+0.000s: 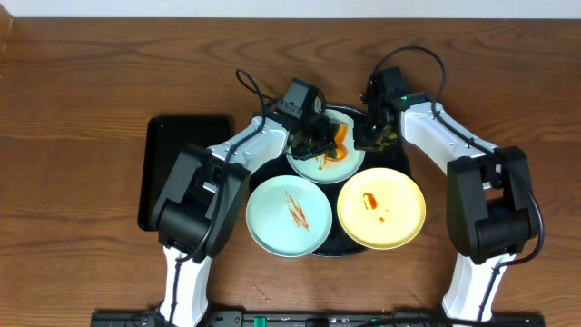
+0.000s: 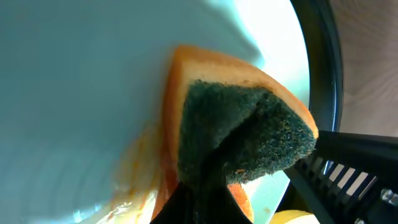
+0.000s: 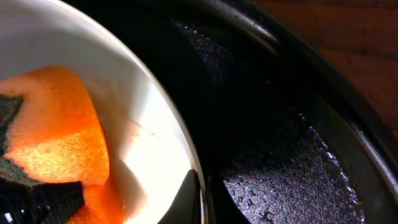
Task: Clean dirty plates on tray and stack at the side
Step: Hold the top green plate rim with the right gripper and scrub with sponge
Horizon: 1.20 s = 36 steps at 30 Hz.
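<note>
The left gripper [image 1: 319, 140] pinches a folded orange-and-green sponge [image 2: 242, 130] against the mint plate [image 1: 320, 167] nearest the table's far edge. The right gripper [image 3: 198, 202] is pressed together on that plate's rim.

A brown wood-grain table [image 1: 73, 73] is filling nearly the whole overhead view, its grain running from 9 to 3 o'clock. A pale strip [image 1: 290, 7] is showing past its far edge at 12 o'clock; wall or floor, I cannot tell. A dark rail [image 1: 300, 320] is lying along the edge at 6 o'clock. Light is falling evenly across the wood. In the right wrist view the wood is sitting dim at 1 o'clock.
</note>
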Each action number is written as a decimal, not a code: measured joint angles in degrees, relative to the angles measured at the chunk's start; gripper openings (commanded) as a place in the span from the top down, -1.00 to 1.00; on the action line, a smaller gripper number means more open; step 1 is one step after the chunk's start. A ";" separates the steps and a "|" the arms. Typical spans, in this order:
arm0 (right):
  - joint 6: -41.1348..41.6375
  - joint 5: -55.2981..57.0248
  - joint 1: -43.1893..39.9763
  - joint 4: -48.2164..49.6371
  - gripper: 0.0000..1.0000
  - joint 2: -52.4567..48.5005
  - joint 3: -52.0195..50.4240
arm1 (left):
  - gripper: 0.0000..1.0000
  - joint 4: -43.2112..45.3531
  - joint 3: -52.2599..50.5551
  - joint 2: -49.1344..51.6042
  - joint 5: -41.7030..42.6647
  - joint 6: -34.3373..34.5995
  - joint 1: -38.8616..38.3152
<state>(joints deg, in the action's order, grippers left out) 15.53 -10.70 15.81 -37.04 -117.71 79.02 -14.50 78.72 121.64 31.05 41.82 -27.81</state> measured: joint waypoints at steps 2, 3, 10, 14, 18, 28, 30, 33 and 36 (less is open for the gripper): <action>0.00 0.00 0.00 -0.02 0.98 0.00 0.00 | 0.85 -1.57 0.57 0.20 0.20 -0.26 0.11; 0.00 0.00 0.00 -0.02 0.98 0.00 0.00 | 0.85 -3.13 0.92 0.22 0.13 -0.66 0.17; 0.00 -1.05 0.07 -0.59 0.97 0.00 0.00 | 0.86 -18.60 2.34 -0.96 -1.09 -6.14 2.29; 0.00 -1.07 0.07 -0.59 0.97 0.00 0.00 | 0.85 -21.35 2.16 -1.86 -2.73 -10.45 4.59; 0.00 -1.07 0.07 -0.61 0.97 0.00 0.00 | 0.85 -18.21 1.11 -3.19 -4.70 -12.72 6.40; 0.00 -1.07 0.07 -0.85 0.98 0.00 0.00 | 0.85 -8.85 0.26 -9.29 -4.68 -13.77 6.47; 0.00 -1.07 0.07 -0.90 0.98 0.00 0.00 | 0.85 -8.85 0.26 -9.53 -4.39 -13.77 4.90; 0.00 -1.07 0.07 -0.96 0.97 0.00 0.00 | 0.85 -8.90 -0.02 -9.46 -4.48 -13.77 2.16; 0.00 -1.07 0.07 -1.07 0.97 0.00 0.00 | 0.85 -8.94 -0.61 -9.42 -6.21 -13.25 -0.55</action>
<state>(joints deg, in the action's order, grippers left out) 15.53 -11.77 15.88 -38.11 -117.71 79.02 -23.44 78.11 112.22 24.84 28.58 -28.36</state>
